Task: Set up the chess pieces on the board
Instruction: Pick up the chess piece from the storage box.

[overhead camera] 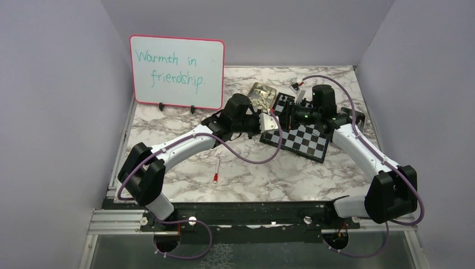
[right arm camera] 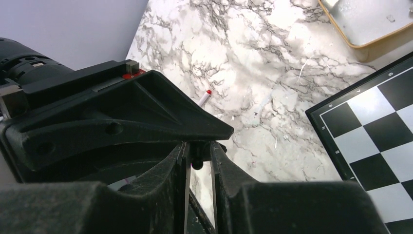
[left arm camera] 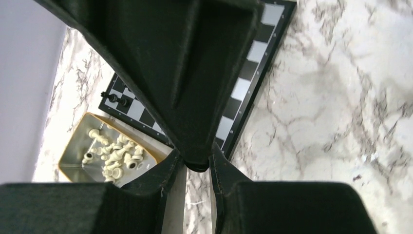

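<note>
Left tool tight on 1 black chess piece, right tool loosely open around it.

**Lighting and image quality.** In the top view we see even, diffuse light from above. The marble tabletop is bright, and the arms cast only soft shadows beneath them. In the wrist views, the left gripper and right gripper at 6 o'clock appear near-black, underexposed and soft. The marble behind stays sharp, paling towards white at 3 o'clock in the left wrist view.
</note>
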### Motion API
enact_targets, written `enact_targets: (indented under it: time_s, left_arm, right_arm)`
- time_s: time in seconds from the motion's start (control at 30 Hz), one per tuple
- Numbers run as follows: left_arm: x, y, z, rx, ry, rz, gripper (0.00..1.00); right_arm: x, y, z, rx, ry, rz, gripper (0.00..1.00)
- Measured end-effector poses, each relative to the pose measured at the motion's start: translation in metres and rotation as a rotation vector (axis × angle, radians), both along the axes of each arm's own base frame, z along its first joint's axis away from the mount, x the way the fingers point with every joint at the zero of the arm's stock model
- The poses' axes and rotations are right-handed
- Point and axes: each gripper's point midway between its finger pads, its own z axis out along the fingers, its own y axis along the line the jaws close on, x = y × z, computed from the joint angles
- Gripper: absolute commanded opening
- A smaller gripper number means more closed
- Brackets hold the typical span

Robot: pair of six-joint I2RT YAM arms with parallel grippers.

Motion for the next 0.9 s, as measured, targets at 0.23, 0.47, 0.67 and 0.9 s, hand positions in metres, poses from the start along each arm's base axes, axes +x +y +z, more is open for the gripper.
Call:
enact_targets:
  time_s: [0.23,0.47,0.67,0.9]
  left_arm:
    - [0.004,-0.008,-0.002,-0.060,0.121,0.071,0.12]
    - [0.007,-0.012,-0.001,-0.100,0.195,0.132,0.11]
    - [0.011,-0.016,0.007,-0.152,0.227,0.173,0.12]
    - [0.014,-0.019,0.012,-0.183,0.239,0.189,0.48]
  right_arm:
    - [0.007,-0.002,0.000,-0.004,0.006,-0.049,0.18]
    - [0.012,-0.007,0.000,-0.002,0.021,-0.135,0.24]
    - [0.015,-0.012,0.008,0.010,0.006,-0.200,0.06]
    - [0.020,-0.016,0.011,0.011,0.002,-0.255,0.01]
